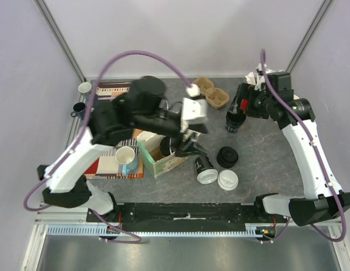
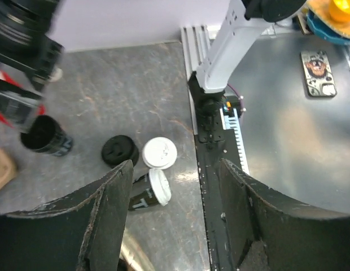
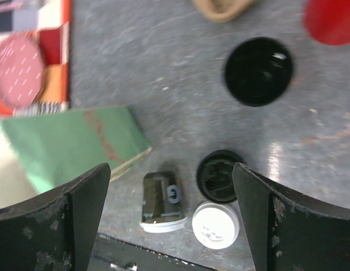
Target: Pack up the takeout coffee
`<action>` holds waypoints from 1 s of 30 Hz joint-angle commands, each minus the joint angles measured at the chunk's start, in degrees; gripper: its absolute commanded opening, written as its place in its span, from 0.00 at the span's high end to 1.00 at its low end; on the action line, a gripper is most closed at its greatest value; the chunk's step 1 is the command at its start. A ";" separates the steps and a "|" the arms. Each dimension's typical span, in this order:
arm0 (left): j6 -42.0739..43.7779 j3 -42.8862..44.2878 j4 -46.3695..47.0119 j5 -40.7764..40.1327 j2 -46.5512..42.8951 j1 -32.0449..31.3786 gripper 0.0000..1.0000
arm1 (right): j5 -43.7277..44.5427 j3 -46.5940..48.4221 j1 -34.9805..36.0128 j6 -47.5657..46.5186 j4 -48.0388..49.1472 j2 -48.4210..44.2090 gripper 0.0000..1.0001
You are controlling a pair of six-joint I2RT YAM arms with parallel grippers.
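Note:
One takeout coffee cup (image 1: 204, 168) lies on its side, dark-walled with a white lid; it shows again in the wrist views (image 2: 147, 192) (image 3: 160, 200). A loose white lid lies flat beside it. My left gripper (image 1: 189, 148) (image 2: 175, 169) hangs open over the open box (image 1: 161, 157), left of the cup and the white lid, with nothing between its fingers. High over the lidless black cup (image 1: 235, 123) (image 3: 258, 70), my right gripper (image 1: 239, 108) (image 3: 170, 169) is wide open and empty.
A loose black lid (image 1: 227, 156) (image 3: 219, 176) lies behind the white lid. A cardboard cup carrier (image 1: 211, 93) sits at the back. A blue mug (image 1: 126, 158) rests on a patterned mat at the left. The black rail (image 1: 186, 213) runs along the near edge.

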 commanded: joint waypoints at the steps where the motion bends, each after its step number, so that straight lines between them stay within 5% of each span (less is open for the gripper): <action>1: 0.18 2.74 -0.85 -2.74 7.74 -5.70 0.31 | 3.43 3.90 -8.43 2.36 -4.23 1.49 0.04; 8: -1.05 -1.11 -0.76 -9.58 16.80 -12.99 0.30 | 4.57 6.19 -12.57 -1.68 -5.37 0.71 0.04; 15: 0.61 -8.41 2.49 -29.53 22.70 -18.01 0.27 | 4.40 1.89 -13.19 -5.19 -5.37 -3.24 0.04; 30: 2.99 -21.08 6.97 -41.15 30.53 -18.28 0.23 | 3.34 -1.37 -14.86 -9.86 -5.20 -6.50 0.04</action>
